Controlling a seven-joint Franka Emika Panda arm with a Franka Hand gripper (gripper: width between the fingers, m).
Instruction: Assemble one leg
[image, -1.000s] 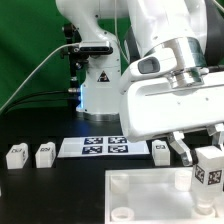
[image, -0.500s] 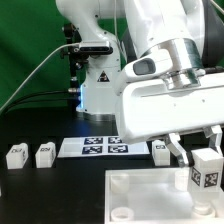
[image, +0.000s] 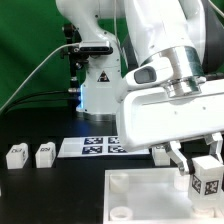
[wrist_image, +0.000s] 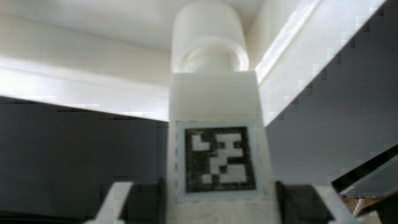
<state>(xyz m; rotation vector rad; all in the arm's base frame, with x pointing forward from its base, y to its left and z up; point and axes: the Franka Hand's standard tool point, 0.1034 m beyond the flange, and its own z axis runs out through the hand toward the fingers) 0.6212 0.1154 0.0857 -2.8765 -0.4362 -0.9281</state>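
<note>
Clamps the leg (image: 207, 181) upright between the dark fingers (image: 181, 157) of the gripper (image: 200, 162), pressed shut against its two sides, with the tagged face turned to the exterior camera. Looks like chunky matte white plastic, square-sided along the body, with a crisp black-and-white square tag printed on one flat face; in the wrist view, rounds off at the far end into a smooth cylindrical peg aimed at the panel. Hangs over the panel's near right corner, close to the bench edge on the exterior view's right; cannot tell whether peg and panel touch. Reaches down from above as a bulky, glossy white arm (image: 165, 100), wrist tipped so the fingers point at the bench. Below, lies flat along the front edge of the black bench: a smooth white panel (image: 150, 190) with a raised rim and a round corner socket (image: 120, 212). Farther back, stand in a row a spare leg (image: 15, 154), its twin (image: 44, 153), the thin marker board (image: 100, 148) and a third block (image: 160, 152).
</note>
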